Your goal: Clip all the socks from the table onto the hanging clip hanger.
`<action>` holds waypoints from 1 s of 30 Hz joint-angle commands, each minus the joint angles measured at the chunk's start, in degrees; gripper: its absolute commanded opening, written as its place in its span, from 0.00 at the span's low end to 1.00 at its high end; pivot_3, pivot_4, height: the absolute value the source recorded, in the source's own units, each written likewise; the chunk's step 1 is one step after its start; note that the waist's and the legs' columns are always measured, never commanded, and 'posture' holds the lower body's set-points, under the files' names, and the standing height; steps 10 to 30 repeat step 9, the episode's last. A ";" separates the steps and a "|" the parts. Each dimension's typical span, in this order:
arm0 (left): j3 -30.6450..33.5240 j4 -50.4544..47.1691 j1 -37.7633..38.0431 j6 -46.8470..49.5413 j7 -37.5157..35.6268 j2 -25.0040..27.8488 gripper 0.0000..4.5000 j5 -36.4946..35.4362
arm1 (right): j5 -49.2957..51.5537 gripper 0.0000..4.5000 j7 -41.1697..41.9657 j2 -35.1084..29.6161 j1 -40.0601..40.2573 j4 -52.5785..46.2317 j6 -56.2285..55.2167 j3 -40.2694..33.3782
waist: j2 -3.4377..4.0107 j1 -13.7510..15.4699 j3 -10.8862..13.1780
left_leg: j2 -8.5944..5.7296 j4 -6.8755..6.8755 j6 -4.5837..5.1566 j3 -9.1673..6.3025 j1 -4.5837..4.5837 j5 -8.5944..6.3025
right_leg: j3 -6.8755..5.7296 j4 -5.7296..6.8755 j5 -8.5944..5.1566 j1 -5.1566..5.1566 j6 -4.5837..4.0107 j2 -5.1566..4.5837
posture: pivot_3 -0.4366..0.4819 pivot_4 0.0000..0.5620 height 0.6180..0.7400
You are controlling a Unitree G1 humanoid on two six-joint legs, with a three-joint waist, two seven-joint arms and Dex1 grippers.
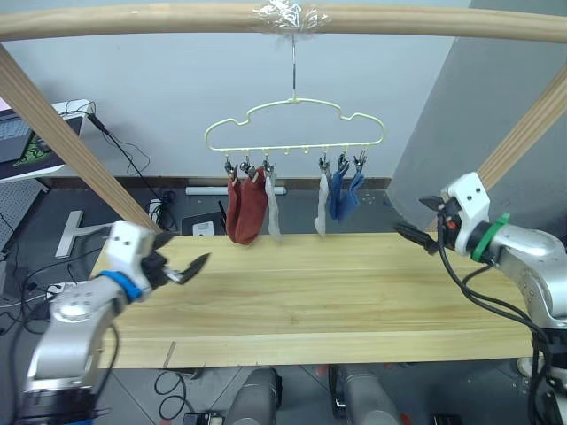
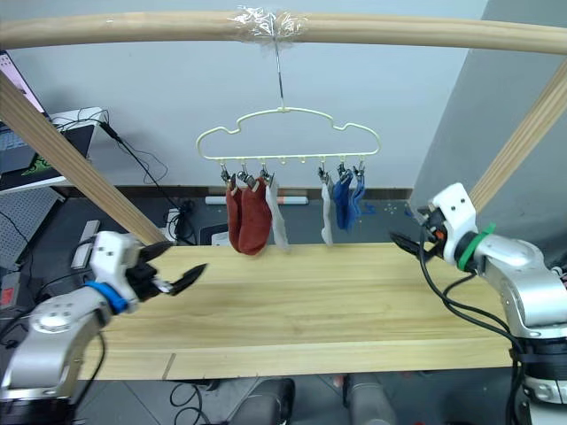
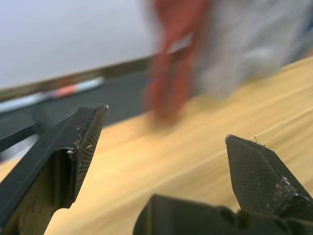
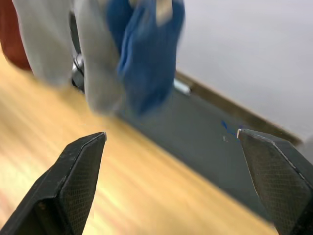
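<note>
I see my left gripper low over the left end of the table and my right gripper over the right end, both with fingers spread apart and holding nothing. The hanger hangs from the pole behind the table. All six socks are clipped on it: two red and one grey at left, one grey and two blue at right.

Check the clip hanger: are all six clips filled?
Filled: the clip hanger holds two rust red socks, two grey and two blue.
</note>
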 commanded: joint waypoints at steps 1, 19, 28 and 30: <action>4.63 -1.17 0.23 -0.01 1.05 0.90 1.00 -1.51 | 2.17 1.00 -0.13 1.21 -0.21 -2.15 -2.86 -4.23 | 0.00 0.16 0.00 | 0.00 0.03 0.00 0.00 -0.01 0.00 | 0.01 -0.03 0.01 0.03 0.00 -0.01 | 0.55 0.39 1.00; 4.96 -2.08 0.27 -0.10 1.90 -1.28 1.00 -2.65 | 0.87 1.00 -0.64 3.02 3.33 -4.71 -5.26 -3.08 | -0.01 1.64 -0.01 | 0.00 -0.02 -0.02 -0.06 -0.07 -0.01 | -0.04 -0.17 0.16 0.04 -0.24 -0.02 | 0.55 0.35 1.00; 4.96 -2.08 0.27 -0.10 1.90 -1.28 1.00 -2.65 | 0.87 1.00 -0.64 3.02 3.33 -4.71 -5.26 -3.08 | -0.01 1.64 -0.01 | 0.00 -0.02 -0.02 -0.06 -0.07 -0.01 | -0.04 -0.17 0.16 0.04 -0.24 -0.02 | 0.55 0.35 1.00; 4.96 -2.08 0.27 -0.10 1.90 -1.28 1.00 -2.65 | 0.87 1.00 -0.64 3.02 3.33 -4.71 -5.26 -3.08 | -0.01 1.64 -0.01 | 0.00 -0.02 -0.02 -0.06 -0.07 -0.01 | -0.04 -0.17 0.16 0.04 -0.24 -0.02 | 0.55 0.35 1.00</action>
